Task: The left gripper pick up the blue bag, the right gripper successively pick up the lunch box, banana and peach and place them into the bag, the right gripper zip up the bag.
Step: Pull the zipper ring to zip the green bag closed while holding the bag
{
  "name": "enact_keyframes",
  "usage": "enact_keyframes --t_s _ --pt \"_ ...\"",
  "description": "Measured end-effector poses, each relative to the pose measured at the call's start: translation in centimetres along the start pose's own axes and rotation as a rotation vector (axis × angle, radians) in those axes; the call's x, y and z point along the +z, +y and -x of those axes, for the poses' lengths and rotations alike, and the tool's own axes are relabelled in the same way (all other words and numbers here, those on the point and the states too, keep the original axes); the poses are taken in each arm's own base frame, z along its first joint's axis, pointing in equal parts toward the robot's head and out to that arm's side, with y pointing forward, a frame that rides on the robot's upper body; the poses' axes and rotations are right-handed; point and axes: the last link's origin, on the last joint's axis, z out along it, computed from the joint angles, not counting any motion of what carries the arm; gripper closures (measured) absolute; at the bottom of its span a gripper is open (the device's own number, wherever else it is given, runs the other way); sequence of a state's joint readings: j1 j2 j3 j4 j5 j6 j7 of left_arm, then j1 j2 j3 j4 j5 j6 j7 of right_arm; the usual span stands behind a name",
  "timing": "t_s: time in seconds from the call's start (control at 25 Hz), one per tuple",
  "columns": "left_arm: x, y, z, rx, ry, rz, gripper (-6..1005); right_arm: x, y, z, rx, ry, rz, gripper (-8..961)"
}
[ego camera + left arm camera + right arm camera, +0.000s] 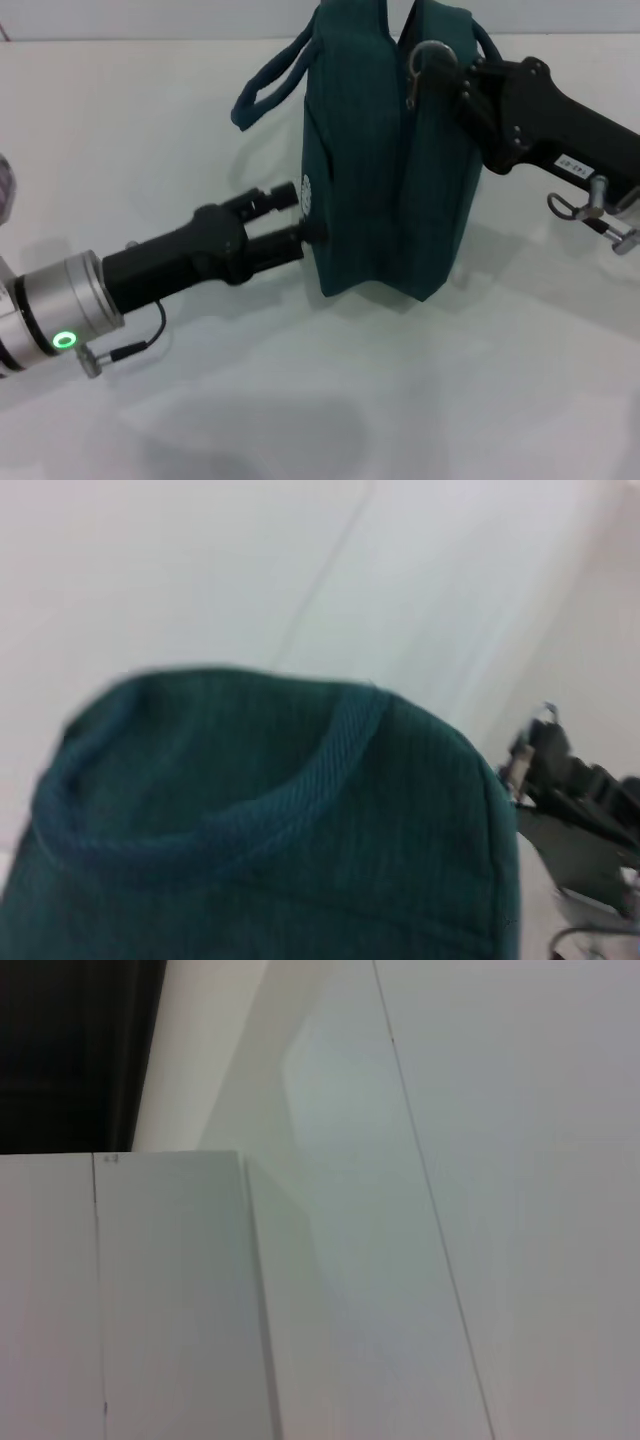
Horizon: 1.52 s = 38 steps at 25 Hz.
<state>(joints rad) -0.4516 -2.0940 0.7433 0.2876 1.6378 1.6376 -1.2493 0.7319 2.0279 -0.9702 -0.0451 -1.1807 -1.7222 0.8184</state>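
The blue bag (385,170) stands upright in the middle of the white table (150,130), its two halves apart at the top. My left gripper (300,215) is at its left end wall, with one finger pointing at the white logo (306,195), the other below it and the fabric edge between them. My right gripper (455,75) reaches in from the right at the bag's top, its tip closed at the metal zipper ring pull (424,58). The left wrist view fills with the bag (260,830) and one handle (300,790). The lunch box, banana and peach are out of view.
A loop handle (270,85) hangs off the bag's far left side. Something greyish-purple (5,185) sits at the left edge of the head view. The right wrist view shows only white panels (400,1260) and a dark corner (70,1050).
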Motion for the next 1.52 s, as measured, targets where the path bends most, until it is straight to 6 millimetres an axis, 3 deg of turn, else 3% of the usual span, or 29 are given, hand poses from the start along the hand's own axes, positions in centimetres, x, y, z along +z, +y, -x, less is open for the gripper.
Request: enact_keyframes --t_s 0.64,0.84,1.16,1.52 --pt "2.3 -0.8 -0.9 0.114 0.066 -0.036 167 1.8 -0.6 0.5 -0.02 0.007 0.02 947" --pt "2.8 -0.8 -1.3 0.117 0.066 -0.023 246 1.7 -0.6 0.5 -0.021 0.005 0.019 945" --pt "3.1 -0.8 -1.5 0.128 0.058 -0.01 467 1.7 -0.7 0.5 -0.024 0.005 0.014 942" --pt "3.2 -0.7 -1.4 0.137 0.036 0.004 782 1.6 -0.7 0.5 -0.022 0.002 0.006 939"
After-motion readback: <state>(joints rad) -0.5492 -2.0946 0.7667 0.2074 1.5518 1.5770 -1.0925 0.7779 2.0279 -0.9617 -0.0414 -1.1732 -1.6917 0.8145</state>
